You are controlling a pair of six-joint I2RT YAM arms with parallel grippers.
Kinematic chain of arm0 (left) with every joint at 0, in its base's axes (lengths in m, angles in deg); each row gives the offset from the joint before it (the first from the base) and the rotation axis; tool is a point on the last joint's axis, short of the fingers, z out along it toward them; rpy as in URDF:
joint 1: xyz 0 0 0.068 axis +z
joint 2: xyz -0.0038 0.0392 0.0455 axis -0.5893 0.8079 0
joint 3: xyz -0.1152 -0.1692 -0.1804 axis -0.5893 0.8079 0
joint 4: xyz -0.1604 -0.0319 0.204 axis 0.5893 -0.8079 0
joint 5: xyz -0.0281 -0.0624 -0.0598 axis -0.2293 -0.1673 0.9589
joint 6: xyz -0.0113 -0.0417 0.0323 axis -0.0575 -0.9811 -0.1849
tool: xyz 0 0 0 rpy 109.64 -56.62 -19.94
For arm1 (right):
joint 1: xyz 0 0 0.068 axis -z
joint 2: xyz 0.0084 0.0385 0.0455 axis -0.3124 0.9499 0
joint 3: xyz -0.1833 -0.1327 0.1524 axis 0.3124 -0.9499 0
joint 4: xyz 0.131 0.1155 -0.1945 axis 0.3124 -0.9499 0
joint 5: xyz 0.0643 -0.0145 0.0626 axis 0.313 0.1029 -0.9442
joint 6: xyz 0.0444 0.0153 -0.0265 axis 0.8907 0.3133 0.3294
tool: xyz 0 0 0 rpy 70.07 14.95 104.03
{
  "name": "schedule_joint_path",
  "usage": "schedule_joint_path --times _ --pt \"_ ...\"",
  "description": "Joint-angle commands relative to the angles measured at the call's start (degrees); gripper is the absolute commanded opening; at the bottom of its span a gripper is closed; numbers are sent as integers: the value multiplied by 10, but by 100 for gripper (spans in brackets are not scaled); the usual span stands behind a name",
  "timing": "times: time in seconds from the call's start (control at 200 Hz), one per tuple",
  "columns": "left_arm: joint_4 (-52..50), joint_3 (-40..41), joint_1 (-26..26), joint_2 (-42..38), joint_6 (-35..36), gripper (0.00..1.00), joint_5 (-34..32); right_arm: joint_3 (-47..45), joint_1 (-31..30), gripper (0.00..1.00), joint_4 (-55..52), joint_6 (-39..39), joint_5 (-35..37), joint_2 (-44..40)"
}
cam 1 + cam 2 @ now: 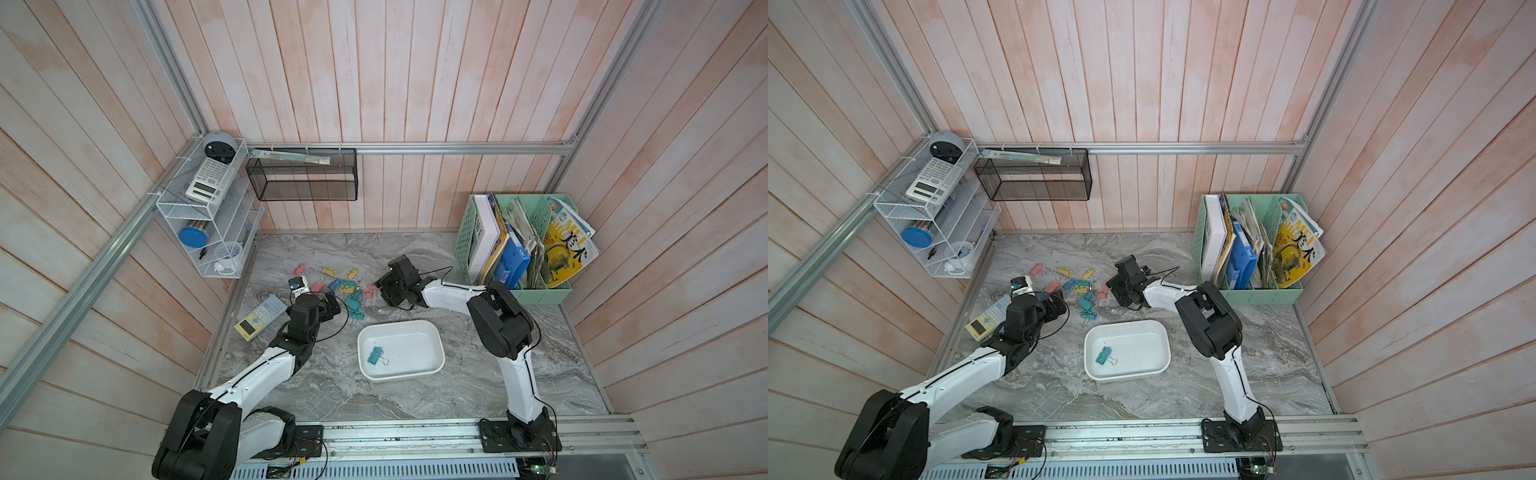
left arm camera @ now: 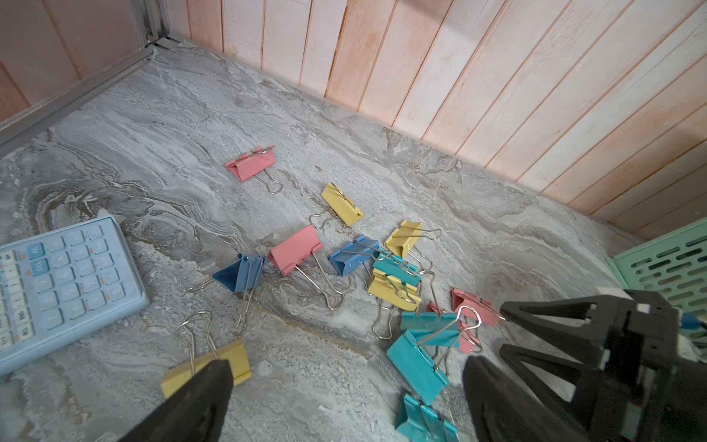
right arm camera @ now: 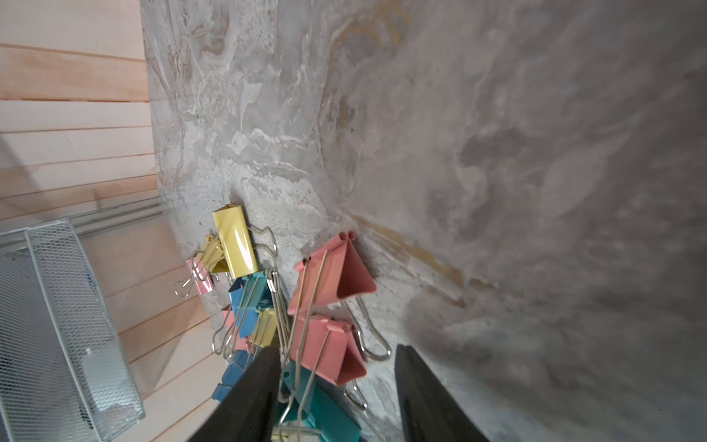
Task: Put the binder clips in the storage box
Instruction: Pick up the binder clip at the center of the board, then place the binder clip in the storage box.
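Observation:
Several pastel binder clips lie scattered on the marble table at the back left, shown close in the left wrist view. The white storage box sits mid-table in both top views, holding one teal clip. My left gripper is open well above the table; a yellow clip lies by one finger and teal clips by the other. My right gripper is open at the pile's right edge, straddling a pink clip and a teal one, with a gap at one finger.
A yellow-and-blue calculator lies left of the clips, beside my left arm. A mint green file basket full of books stands at the back right. A white wire shelf and a black mesh basket hang on the walls.

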Motion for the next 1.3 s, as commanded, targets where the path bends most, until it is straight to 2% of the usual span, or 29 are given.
schedule_joint_path --times 0.0,0.135,0.33,0.46,0.575,0.67,0.86,0.925,0.98,1.055,1.11,1.2,1.295 --pt "-9 -16 -3 0 8 100 -9 15 -2 48 37 27 -12 14" --pt "-9 -16 -3 1 8 100 -9 9 -2 36 47 27 -14 11" --pt "-11 -18 -2 3 7 100 -6 -12 -1 0 70 27 -15 0" --pt "-12 -18 -4 1 7 100 -7 -52 5 0 95 10 -18 -37" --pt "-12 -18 -4 1 7 100 -5 -104 12 0 129 -34 -44 -100" --pt "-12 -19 -5 0 11 100 -1 -152 17 0 113 -123 -71 -175" --pt "-9 -21 -16 -6 55 100 13 -223 14 0 -44 -341 -151 -348" --pt "-9 -23 -29 -9 96 100 24 -235 0 0 -127 -418 -173 -401" --pt "-9 -26 -44 -9 127 100 36 -229 -21 0 -223 -483 -164 -433" --pt "-7 -27 -56 -7 149 100 54 -205 -66 0 -340 -544 -125 -447" --pt "0 -25 -62 -5 151 100 64 -186 -91 0 -394 -560 -120 -441" --pt "19 -15 -68 -3 148 100 73 -178 -114 0 -411 -552 -145 -418" --pt "22 -12 -73 -5 148 100 66 -167 -136 0 -412 -547 -135 -382"
